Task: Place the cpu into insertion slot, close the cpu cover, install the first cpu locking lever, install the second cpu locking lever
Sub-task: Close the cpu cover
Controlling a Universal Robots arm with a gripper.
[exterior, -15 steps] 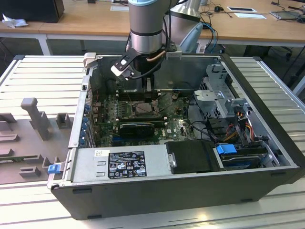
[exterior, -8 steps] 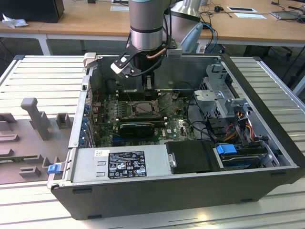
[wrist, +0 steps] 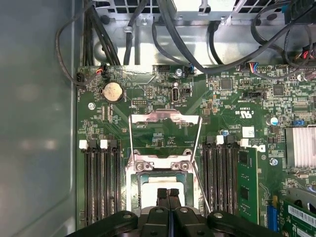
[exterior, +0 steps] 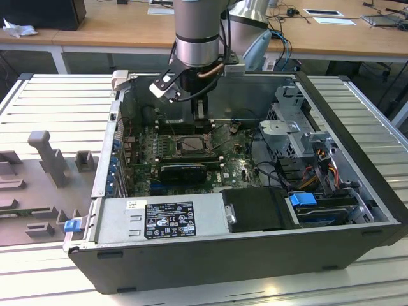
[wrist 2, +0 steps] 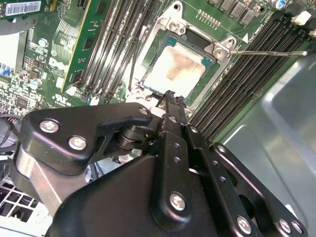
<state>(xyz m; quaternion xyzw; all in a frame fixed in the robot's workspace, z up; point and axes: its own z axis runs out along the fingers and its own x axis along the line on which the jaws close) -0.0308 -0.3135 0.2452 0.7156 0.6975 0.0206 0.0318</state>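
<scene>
The black claw (wrist: pixel 169 191) is hanging with its fingers pressed together, gripping nothing I can see. Just under its tips, partly hidden by them, the pale silver-beige square cpu (wrist 2: pixel 175 69) is sitting in the silver-framed dark insertion slot (wrist 2: pixel 174 25). Beyond the tips, the shiny metal-frame cpu cover (wrist: pixel 165 117) is lying flipped open.

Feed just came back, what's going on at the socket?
The arm's gripper, fingers together and empty, hovers just above the insertion slot in the green motherboard. The cpu already sits in the slot. The cpu cover is flipped open, and a thin locking lever sticks out sideways, not latched.
</scene>
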